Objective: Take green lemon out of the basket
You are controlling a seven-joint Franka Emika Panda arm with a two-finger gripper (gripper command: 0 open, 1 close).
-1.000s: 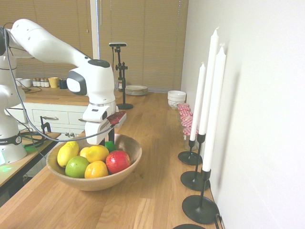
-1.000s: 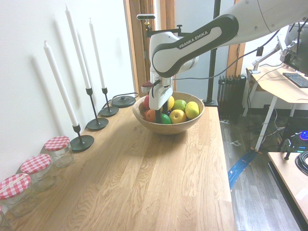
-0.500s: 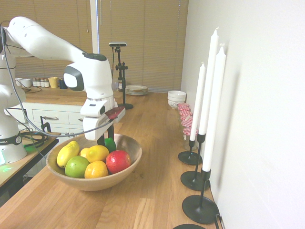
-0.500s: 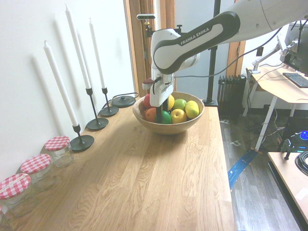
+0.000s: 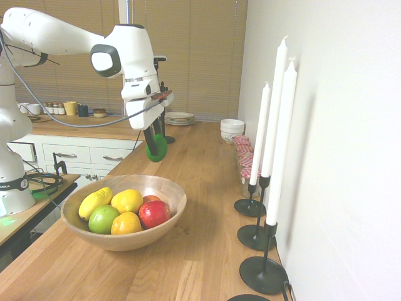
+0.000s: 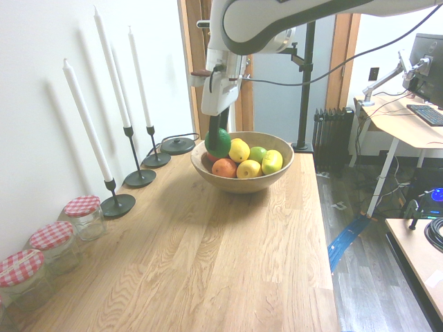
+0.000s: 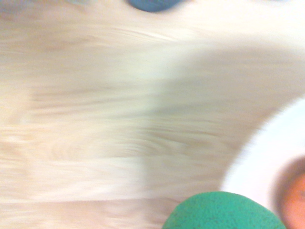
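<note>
In the first exterior view, my gripper (image 5: 153, 143) is gripping the green lemon (image 5: 156, 148) and holding it in the air, above the level of the basket (image 5: 123, 235). Yellow, orange, red and light green fruit (image 5: 127, 222) is lying inside the basket, on the wooden worktop (image 5: 207, 207).

In the second exterior view, the lemon is hanging tilted near the basket's rim; candles (image 6: 88, 121) are standing beside the wall.

In the wrist view, the lemon's rounded green side is showing.
</note>
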